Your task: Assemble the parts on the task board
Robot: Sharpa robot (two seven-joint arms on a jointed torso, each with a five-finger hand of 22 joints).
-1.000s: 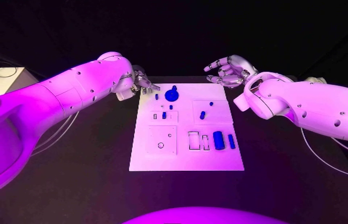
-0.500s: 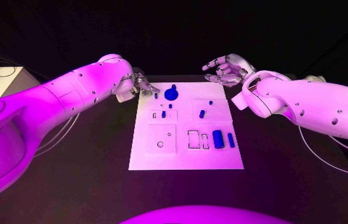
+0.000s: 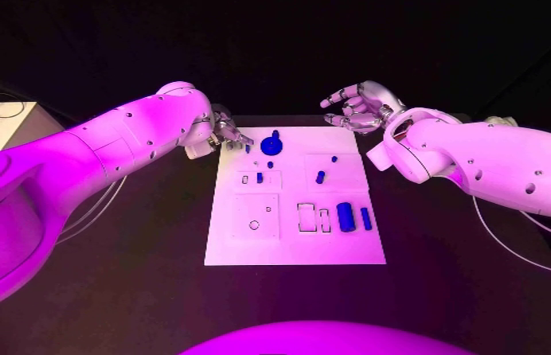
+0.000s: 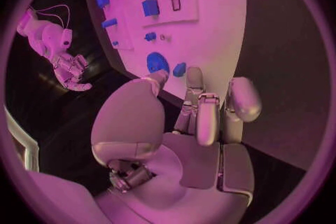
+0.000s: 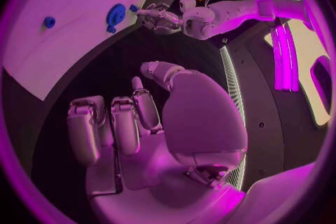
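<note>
Black counter [image 3: 138, 291] under a white task board [image 3: 293, 247]; left hand [image 3: 226, 134] at the board's far left corner, fingers apart, empty; small blue part [image 3: 272, 145] at its fingertips, probably next to grasp; right hand [image 3: 358, 108] loosely spread, empty, past the far right corner.

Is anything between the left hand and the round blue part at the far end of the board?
Nothing visible blocks it. The left hand hovers at the task board's far left corner, holding nothing, and the round blue part lies just beyond its fingers, beside a smaller blue part.
</note>
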